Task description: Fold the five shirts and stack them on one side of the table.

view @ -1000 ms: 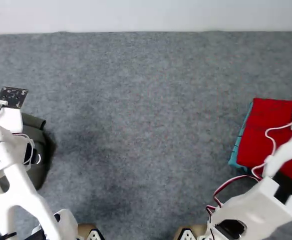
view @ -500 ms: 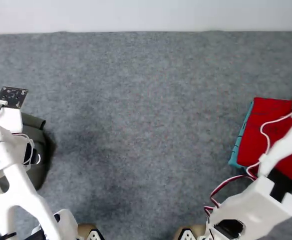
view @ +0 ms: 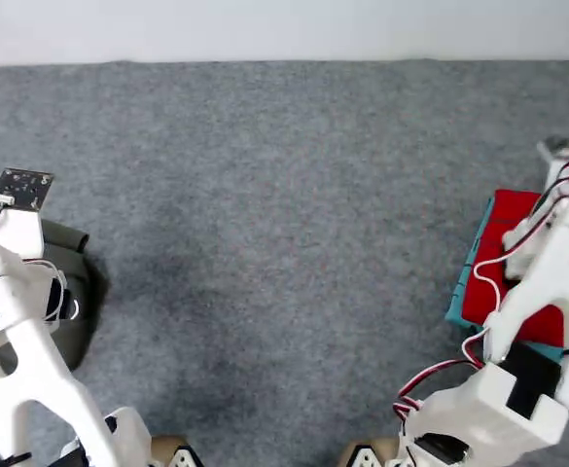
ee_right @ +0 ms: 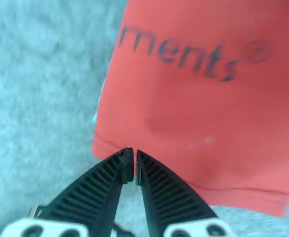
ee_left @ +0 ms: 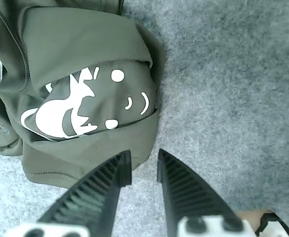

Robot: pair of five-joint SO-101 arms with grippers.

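A crumpled olive shirt (ee_left: 85,54) with a white print lies at the table's left edge (view: 78,282). My left gripper (ee_left: 143,160) hangs just above its hem, open by a narrow gap with nothing between the fingers. At the right edge a folded red shirt (view: 503,238) rests on a folded teal shirt (view: 464,292). My right arm (view: 556,272) reaches over that stack. My right gripper (ee_right: 133,160) is shut, its tips at the hem of the red shirt (ee_right: 203,108); nothing is visibly pinched.
Grey carpet-like table surface (view: 284,214) stretches bare between the two arms. A white wall runs along the far edge (view: 284,29). Red and white cables (view: 440,375) trail from the right arm near the front.
My right arm has swung to the left, now lying over the red shirt stack. The left arm and the olive shirt have not moved.
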